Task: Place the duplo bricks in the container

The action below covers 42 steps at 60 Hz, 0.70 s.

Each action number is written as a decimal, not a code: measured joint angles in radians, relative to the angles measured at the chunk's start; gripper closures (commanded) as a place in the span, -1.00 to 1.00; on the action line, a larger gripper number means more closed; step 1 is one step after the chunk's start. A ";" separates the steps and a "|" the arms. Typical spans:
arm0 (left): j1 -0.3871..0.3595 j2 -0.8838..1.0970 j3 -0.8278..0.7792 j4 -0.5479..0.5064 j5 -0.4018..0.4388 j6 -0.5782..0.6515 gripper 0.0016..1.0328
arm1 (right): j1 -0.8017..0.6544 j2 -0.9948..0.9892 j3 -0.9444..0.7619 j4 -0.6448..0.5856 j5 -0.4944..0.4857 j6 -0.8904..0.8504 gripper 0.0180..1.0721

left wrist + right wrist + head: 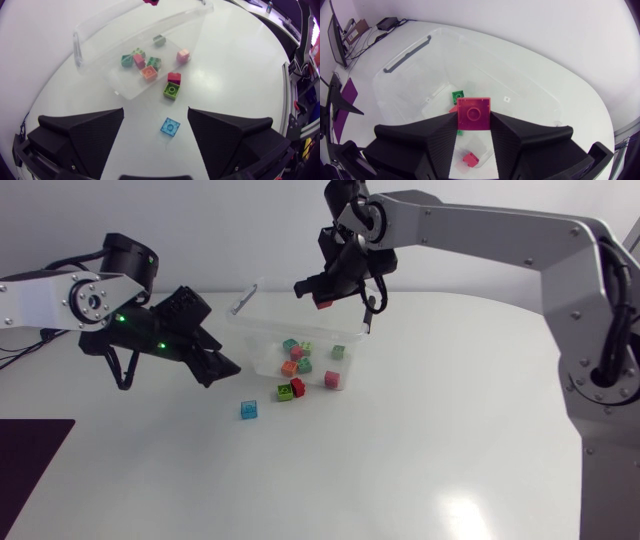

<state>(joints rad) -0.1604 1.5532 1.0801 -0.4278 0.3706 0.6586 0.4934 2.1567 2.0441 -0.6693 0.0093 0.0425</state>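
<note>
White table (450,460), bare across lower and right frame, plenty of room there. One clear container (243,304) at upper centre. Six bricks (307,348) clearly inside; a seventh, the pink brick (332,379), sits at its near wall, can't tell which side. Three loose just below the container: red brick (297,386) touching lime brick (286,392), blue brick (248,409) apart, lower left. Left gripper (155,114) spread wide, empty, left of the container. Right gripper (322,297) pinches an eleventh, the dark red brick (474,112), over the container.
</note>
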 measured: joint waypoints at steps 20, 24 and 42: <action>-0.006 0.202 -0.003 0.017 0.006 0.127 -0.72 | -0.014 0.001 -0.013 -0.008 0.018 0.003 -0.90; -0.006 0.232 -0.002 0.019 0.006 0.147 -0.72 | -0.012 -0.038 -0.057 -0.007 0.018 0.003 -0.90; -0.015 0.315 -0.002 0.040 -0.019 0.211 -0.72 | 0.063 -0.311 -0.357 0.063 0.019 0.035 -0.90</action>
<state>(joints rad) -0.1753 1.8679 1.0779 -0.3882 0.3519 0.8700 0.5564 1.8458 1.6875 -0.6064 0.0280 0.0772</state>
